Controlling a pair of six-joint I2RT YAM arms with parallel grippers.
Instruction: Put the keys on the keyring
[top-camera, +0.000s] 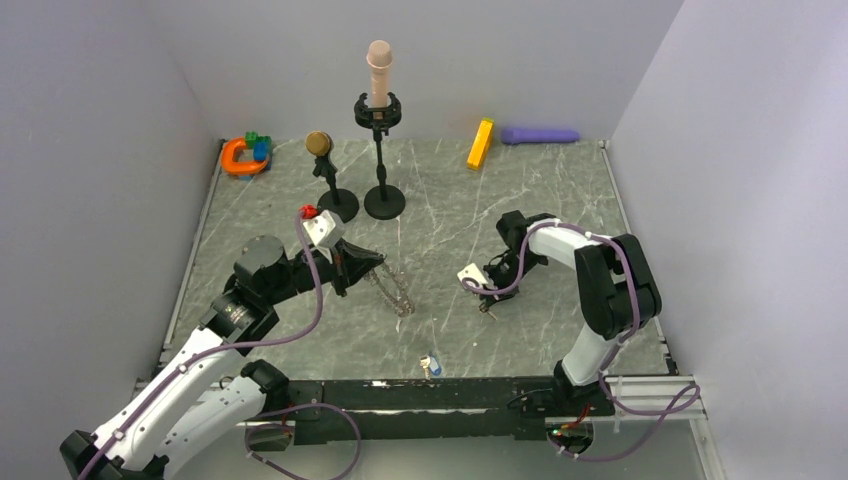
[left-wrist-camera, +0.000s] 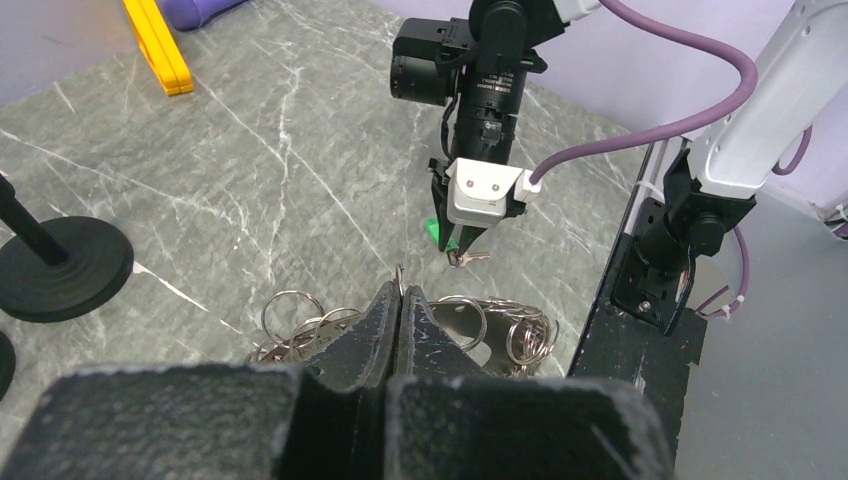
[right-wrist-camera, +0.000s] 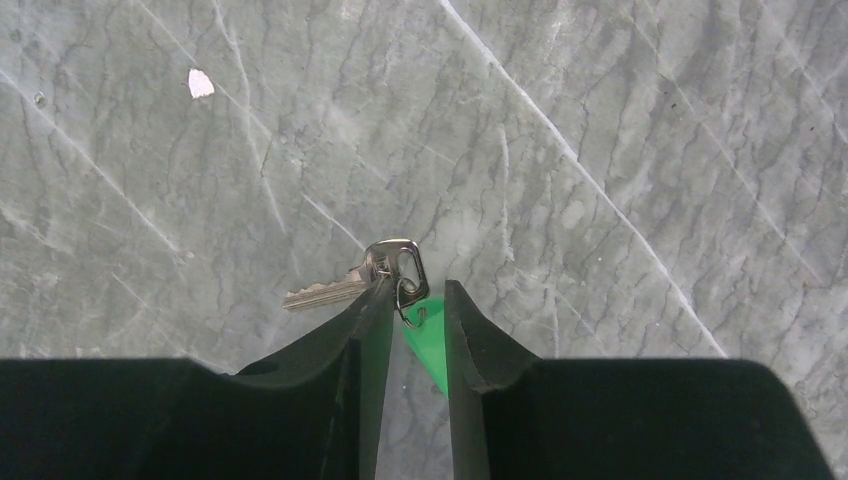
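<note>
**Item: green key at the right pincer, keyring held by the left**

**Top external view.** The left gripper is closed on one end of the keyring, and the rest trails toward the marble table. The right gripper stands well apart to the right, tip down over the green key. A small red item, a cable fitting, sits on the left wrist's camera mount. No box, tray or other container appears in this view.

**Left wrist view.** The left gripper has its jaws pressed together on a single loop. The keyring spreads to both sides as a cluster of rings, and no key is seen on it. Beyond it, the right gripper points down with the green key at its tip.

**Right wrist view.** The right gripper has its jaws narrowly apart, with the key's green head between them. Whether they actually pinch it cannot be told. The green key juts out to the left, just over the table.

**Hazards, as judged.**
- A hold on the edge of the plastic head may let the key pivot or drop.
- The slack keyring may swing when approached, so the loop is missed.
- The two grippers must come close together, and fingers may collide.
</note>
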